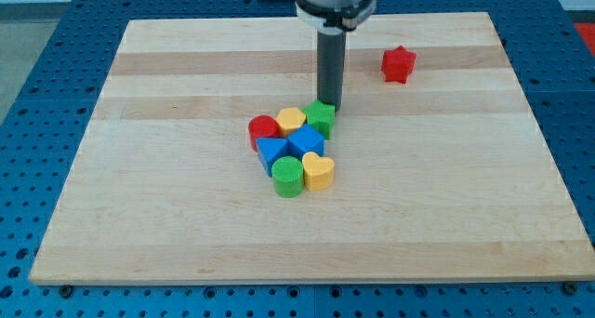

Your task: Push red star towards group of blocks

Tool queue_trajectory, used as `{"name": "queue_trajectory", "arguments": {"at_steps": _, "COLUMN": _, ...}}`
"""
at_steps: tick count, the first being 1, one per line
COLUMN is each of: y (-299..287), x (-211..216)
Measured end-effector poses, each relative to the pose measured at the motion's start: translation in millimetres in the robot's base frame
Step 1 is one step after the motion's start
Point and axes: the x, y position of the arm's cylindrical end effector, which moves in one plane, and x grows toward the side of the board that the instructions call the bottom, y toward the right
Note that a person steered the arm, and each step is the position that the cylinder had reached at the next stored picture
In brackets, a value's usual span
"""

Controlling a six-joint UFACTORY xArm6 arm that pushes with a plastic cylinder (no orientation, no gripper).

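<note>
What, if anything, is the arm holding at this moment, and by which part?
Nothing is held: the arm ends in a bare rod. My tip stands at the green block on the cluster's top edge, apart from the red star.

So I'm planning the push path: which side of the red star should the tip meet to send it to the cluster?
Meet the red star on its face toward the view's upper right, since the group of blocks lies to its lower left. My tip now sits by the green block, so it must circle round.
</note>
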Motion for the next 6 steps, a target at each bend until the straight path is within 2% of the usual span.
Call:
{"name": "queue_trajectory", "arguments": {"at_steps": 1, "y": 0.0, "x": 27.1}}
{"name": "queue_trajectory", "arguments": {"at_steps": 2, "y": 11.4, "x": 22.3}}
{"name": "queue_trajectory", "arguments": {"at_steps": 3, "y": 31.9, "x": -12.9}}
{"name": "queue_trajectory", "arguments": {"at_steps": 5, "y": 82.4, "x": -120.4}}
{"name": "queue_trajectory", "arguments": {"at_steps": 6, "y": 83.4, "x": -130.4}}
